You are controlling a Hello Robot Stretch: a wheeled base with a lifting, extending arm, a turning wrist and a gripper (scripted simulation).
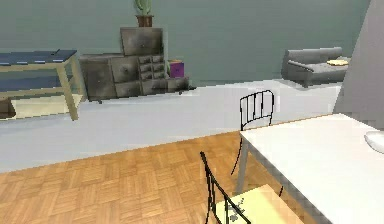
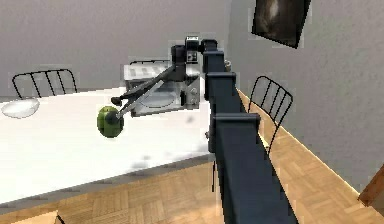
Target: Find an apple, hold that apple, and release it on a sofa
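In the arm side view the dark arm (image 2: 235, 140) reaches out over a white table (image 2: 60, 150). At the far end of the gripper (image 2: 120, 106) hangs a green apple (image 2: 110, 122), held clear above the tabletop. A grey sofa (image 1: 315, 67) with a pale cushion on it stands against the far wall at the forward view's right.
A silver appliance (image 2: 155, 90) and a bowl (image 2: 20, 108) sit on the table. Black wire chairs (image 2: 268, 100) (image 1: 258, 108) (image 1: 225, 195) stand around it. A grey dresser (image 1: 135, 70) with a plant, a purple box (image 1: 177, 70) and a wooden table (image 1: 40, 65) line the far wall. Grey floor lies open toward the sofa.
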